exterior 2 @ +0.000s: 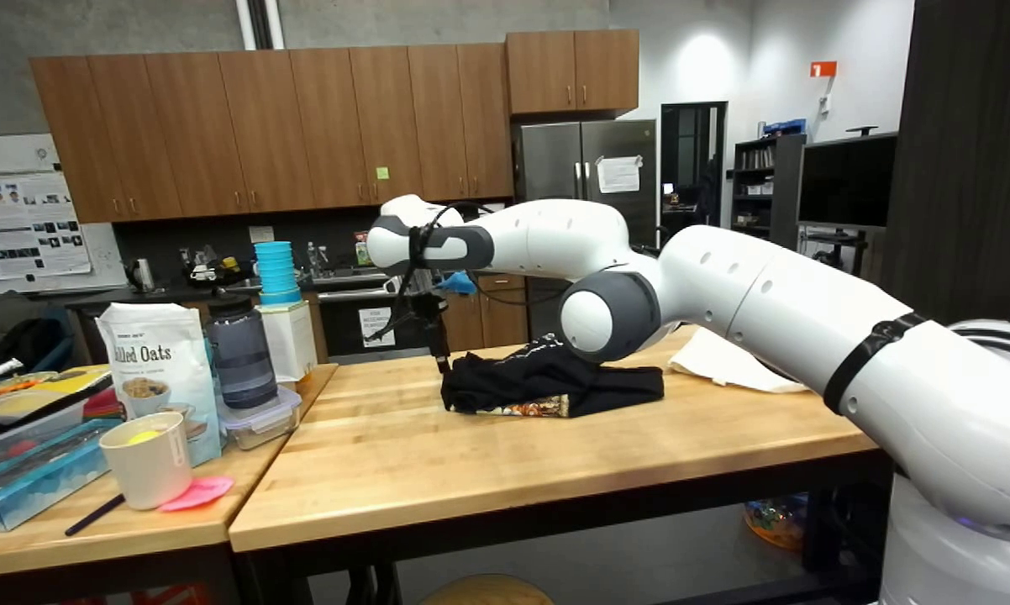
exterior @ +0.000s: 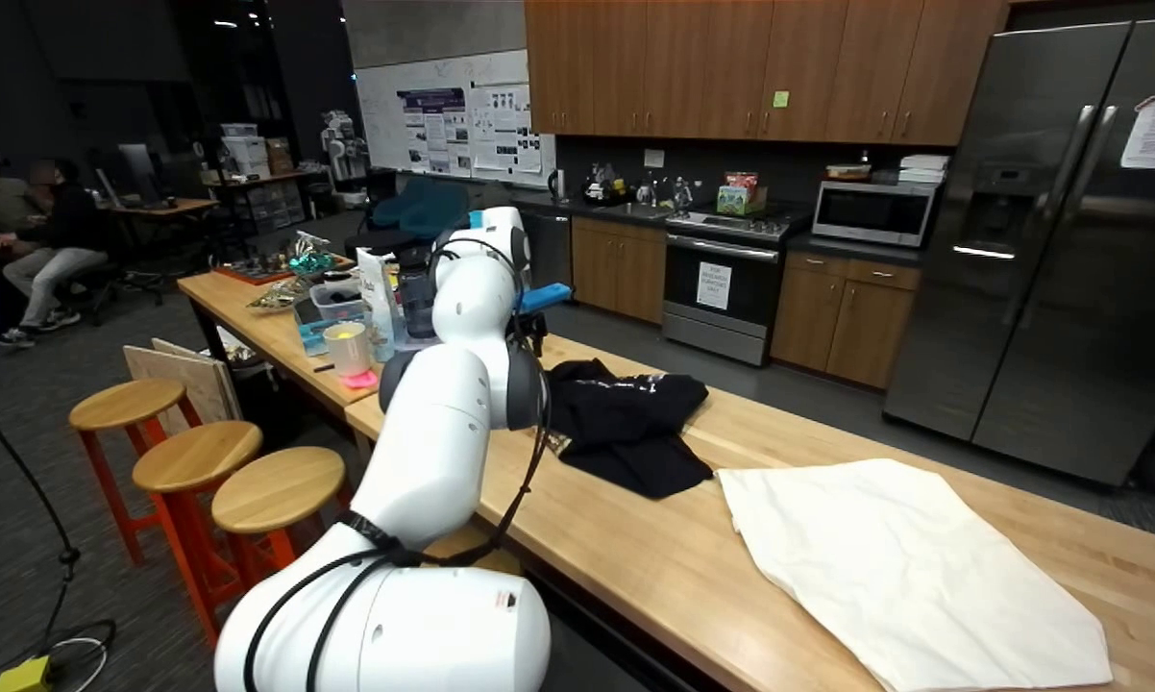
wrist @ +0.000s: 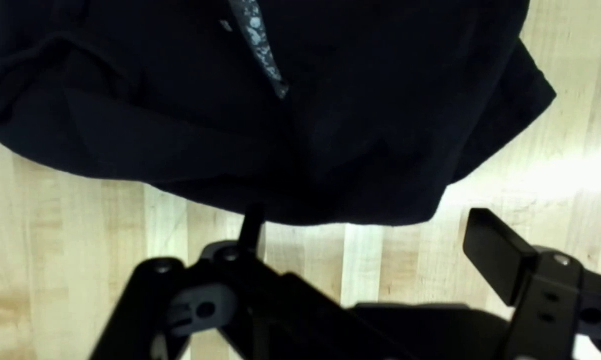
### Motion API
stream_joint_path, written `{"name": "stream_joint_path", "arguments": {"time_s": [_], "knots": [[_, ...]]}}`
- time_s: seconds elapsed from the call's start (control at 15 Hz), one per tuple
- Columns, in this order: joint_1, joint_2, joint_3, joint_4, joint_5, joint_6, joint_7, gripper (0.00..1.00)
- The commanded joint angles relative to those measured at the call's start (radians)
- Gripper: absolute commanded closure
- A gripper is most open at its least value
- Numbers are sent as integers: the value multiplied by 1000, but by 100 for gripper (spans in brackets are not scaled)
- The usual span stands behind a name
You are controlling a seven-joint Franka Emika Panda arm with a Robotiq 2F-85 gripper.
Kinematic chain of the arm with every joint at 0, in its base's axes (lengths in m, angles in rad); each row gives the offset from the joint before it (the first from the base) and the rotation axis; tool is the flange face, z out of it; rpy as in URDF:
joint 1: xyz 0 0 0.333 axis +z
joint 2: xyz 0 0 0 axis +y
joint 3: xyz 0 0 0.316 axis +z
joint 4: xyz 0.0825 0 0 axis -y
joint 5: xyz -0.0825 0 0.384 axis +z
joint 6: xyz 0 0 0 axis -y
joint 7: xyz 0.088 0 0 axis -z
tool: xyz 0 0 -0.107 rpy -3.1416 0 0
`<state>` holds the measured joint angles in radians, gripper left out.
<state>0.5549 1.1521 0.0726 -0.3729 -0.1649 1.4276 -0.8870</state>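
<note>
Black garment (wrist: 280,130) lay rumpled on a wooden table (exterior 2: 370,470), the gripper (wrist: 365,217) near the garment's edge with jaws spread wide.

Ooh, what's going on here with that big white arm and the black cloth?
A robot arm reaches over a table. Its jaws stand open at the edge of a crumpled black cloth, gripping nothing; whether they touch it, I can't tell. A cream cloth lies spread out on the same table.
</note>
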Motion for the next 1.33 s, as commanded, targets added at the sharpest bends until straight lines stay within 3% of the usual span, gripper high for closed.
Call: {"name": "stream_joint_path", "arguments": {"time_s": [0.0, 0.67, 1.27], "knots": [[9, -7, -37, 1, -28, -15, 40, 0], [-42, -17, -1, -8, 43, -176, 216, 0], [-87, 22, 63, 19, 136, -210, 239, 0]]}}
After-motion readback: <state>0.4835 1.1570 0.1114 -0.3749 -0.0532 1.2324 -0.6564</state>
